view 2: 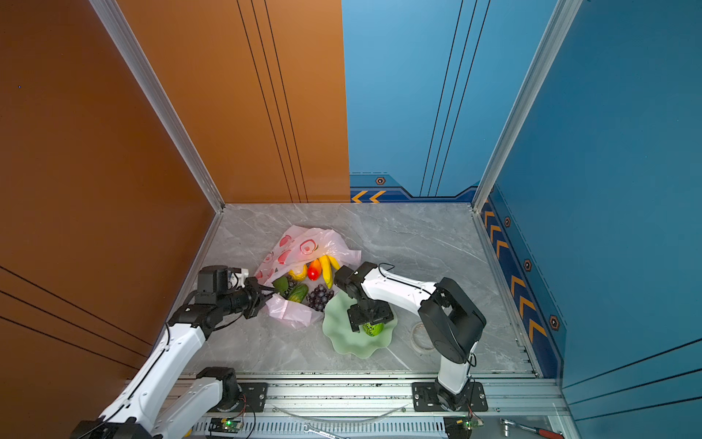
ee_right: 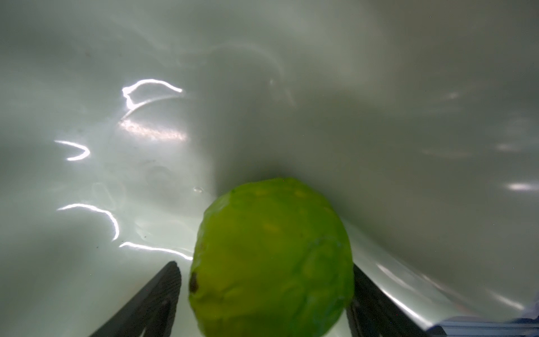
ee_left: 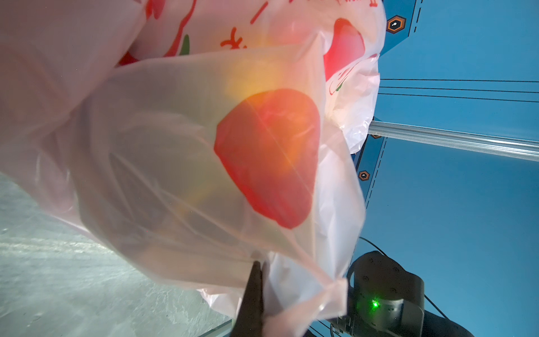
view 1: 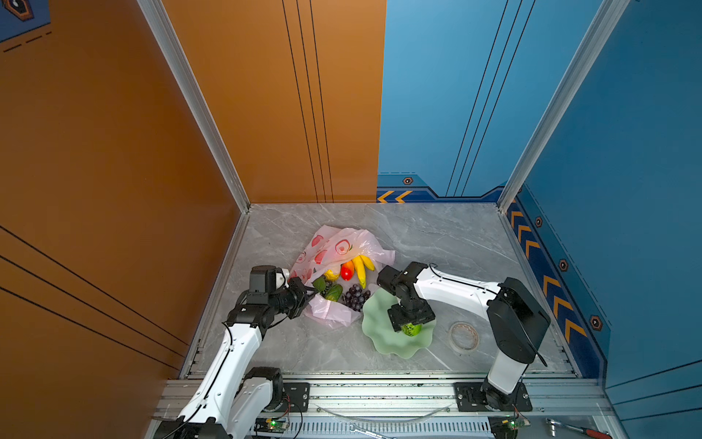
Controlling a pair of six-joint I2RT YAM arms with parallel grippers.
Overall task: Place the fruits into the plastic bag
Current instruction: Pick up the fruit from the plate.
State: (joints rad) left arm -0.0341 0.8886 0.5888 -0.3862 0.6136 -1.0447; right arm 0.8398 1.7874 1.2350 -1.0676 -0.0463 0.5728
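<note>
One thin translucent pale-pink plastic bag [view 1: 334, 243] printed with red peaches lies open on the grey marble table [view 1: 437, 235], nearer its left edge than its right. In the bag's mouth, in both top views, lie one yellow banana bunch [view 1: 362, 268], one bumpy yellow lemon [view 1: 331, 274], one red-yellow mango [view 1: 347, 270], one green-orange oblong fruit [view 1: 334, 292] and one cluster of purple grapes [view 1: 355, 296]. One pale green wavy-edged plate [view 1: 395, 347], toward the near edge, holds one small green ball [view 1: 412, 328]. One clear tape roll [view 1: 462, 337] lies just beside the plate, on the side of the right edge.

The left gripper [view 1: 310, 290] is pinched closed on the bag's film, its fingers [ee_left: 253, 291] clamping a fold. The right gripper [ee_right: 264, 267] points down into the plate with jaws wide, straddling the ball: one finger meets its surface, the other stands just clear.
</note>
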